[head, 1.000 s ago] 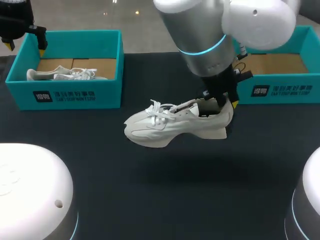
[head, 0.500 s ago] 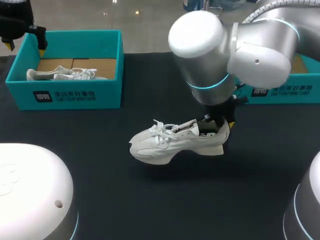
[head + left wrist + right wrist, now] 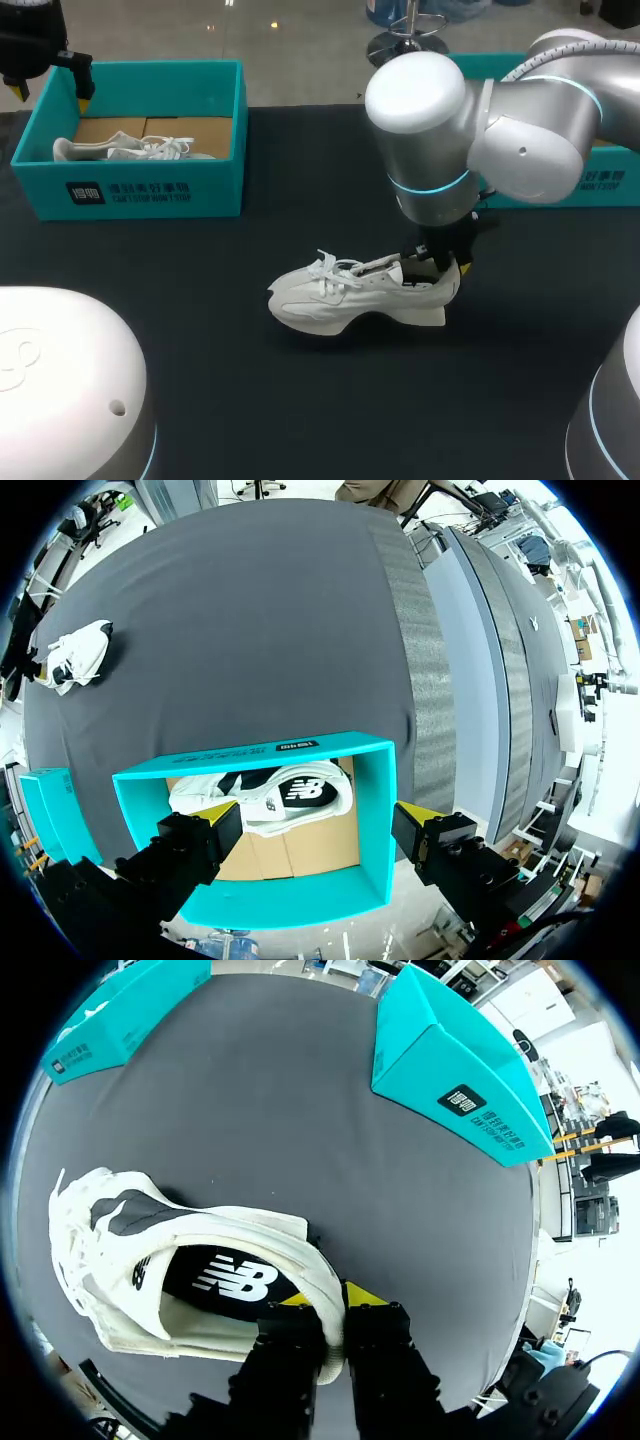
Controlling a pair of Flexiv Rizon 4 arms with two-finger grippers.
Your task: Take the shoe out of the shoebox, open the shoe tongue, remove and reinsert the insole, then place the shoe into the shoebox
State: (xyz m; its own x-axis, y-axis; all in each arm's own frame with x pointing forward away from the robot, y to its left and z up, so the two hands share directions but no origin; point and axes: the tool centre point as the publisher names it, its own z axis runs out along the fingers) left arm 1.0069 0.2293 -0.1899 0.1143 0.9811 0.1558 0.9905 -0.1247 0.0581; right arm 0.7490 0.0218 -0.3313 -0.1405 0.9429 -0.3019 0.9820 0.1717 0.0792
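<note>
head view has the white sneaker [image 3: 345, 298] out of the right teal shoebox [image 3: 600, 183] and lying near it, the right gripper [image 3: 333, 1303] clamped on its heel collar, so only the take-out step looks done, with tongue, insole and reboxing left.

Matt dark cloth table [image 3: 300, 400], off-white fabric shoe [image 3: 340, 300], smooth teal cardboard shoebox [image 3: 150, 195]

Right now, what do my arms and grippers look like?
The right arm has thick silver and white rounded links with a glowing cyan ring and thin cables near the wrist. The right gripper and left gripper are black, blocky, with yellow tips.
</note>
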